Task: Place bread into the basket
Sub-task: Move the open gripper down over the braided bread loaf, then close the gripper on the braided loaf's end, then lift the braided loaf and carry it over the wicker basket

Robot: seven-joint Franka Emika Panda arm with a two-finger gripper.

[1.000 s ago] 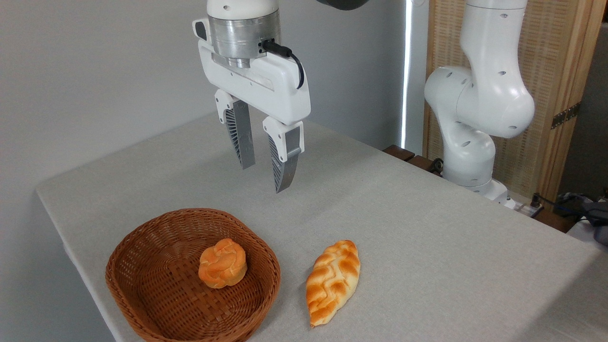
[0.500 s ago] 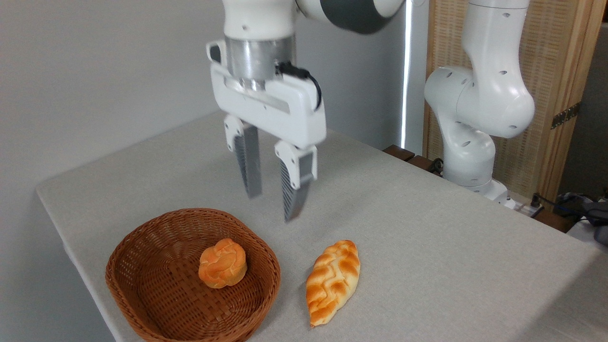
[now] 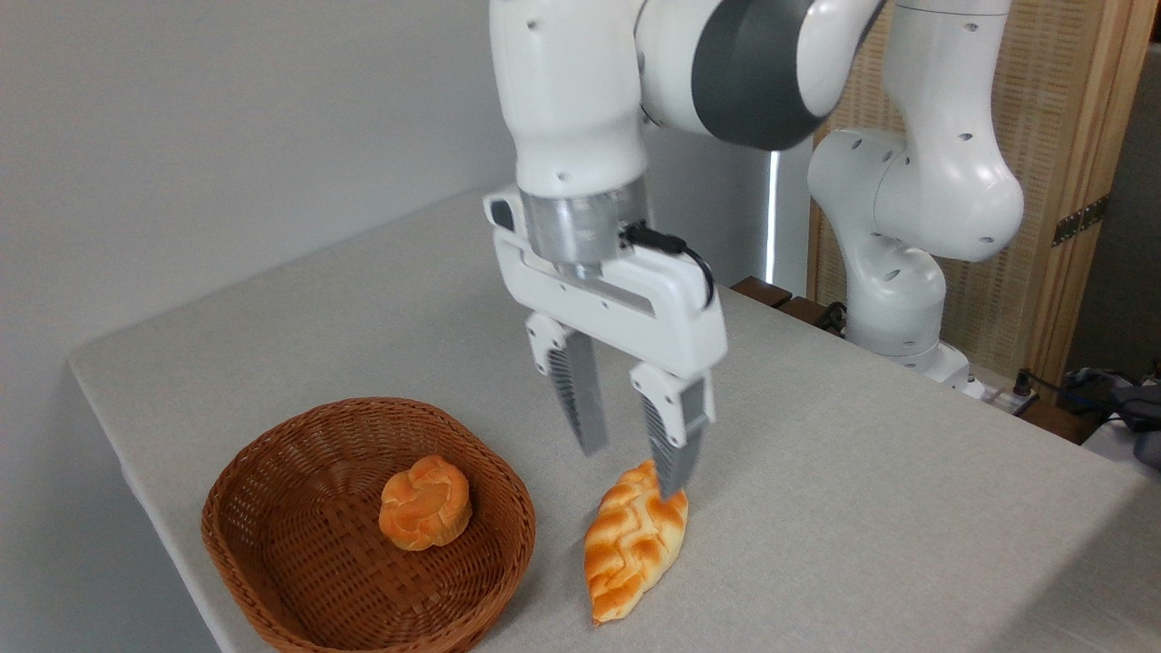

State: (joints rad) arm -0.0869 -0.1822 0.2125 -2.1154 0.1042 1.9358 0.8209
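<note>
The bread (image 3: 633, 541), a long leaf-shaped golden loaf with a pale braided pattern, lies on the grey table just right of the basket. The brown wicker basket (image 3: 272, 494) sits near the table's front left. My gripper (image 3: 632, 472) hangs open just above the loaf's far end, pointing down. One fingertip overlaps the loaf's far tip in the picture; whether it touches I cannot tell. Nothing is between the fingers.
A small round orange bun (image 3: 424, 501) rests inside the basket. The arm's white base (image 3: 893, 299) stands at the table's back right, before a wooden screen. The table's front and left edges are close to the basket.
The gripper has come down and moved right, from above the basket's far side to just over the loaf's far end. The bread, bun and basket have stayed put.
</note>
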